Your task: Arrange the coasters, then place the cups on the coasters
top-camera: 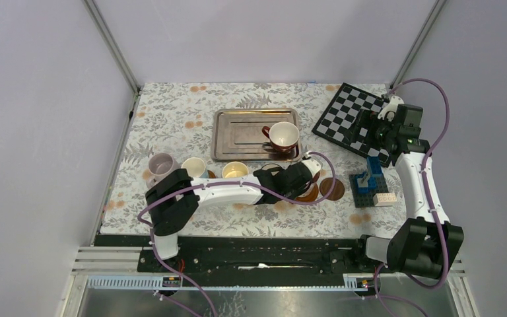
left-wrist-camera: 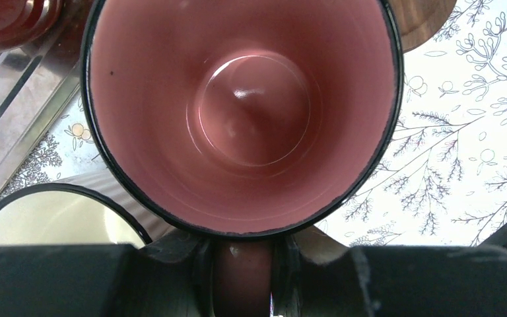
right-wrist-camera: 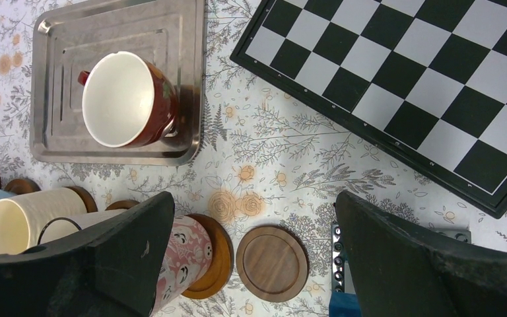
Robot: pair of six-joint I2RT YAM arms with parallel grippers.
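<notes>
My left gripper [left-wrist-camera: 243,264] [top-camera: 289,179] is shut on the handle of the pink cup [left-wrist-camera: 241,112] [right-wrist-camera: 183,254], which is upright with its base over a light brown coaster [right-wrist-camera: 219,257] [top-camera: 311,193]. Just right of it lies a bare darker coaster [right-wrist-camera: 272,263] [top-camera: 333,188] [left-wrist-camera: 429,20]. A dark red cup with a white inside [top-camera: 282,137] [right-wrist-camera: 122,99] stands on the silver tray [top-camera: 237,132]. To the left stand a lilac cup [top-camera: 162,164], a white cup [top-camera: 194,167] and a cream cup [top-camera: 235,170] [left-wrist-camera: 46,218]. My right gripper [right-wrist-camera: 254,198] [top-camera: 387,120] hangs open, high over the table's right side.
A chessboard [top-camera: 350,119] [right-wrist-camera: 403,86] lies at the back right. Blue toy bricks [top-camera: 368,178] on a dark plate sit right of the bare coaster, with a white brick [top-camera: 384,199] beside them. The floral cloth [top-camera: 171,119] covers the table.
</notes>
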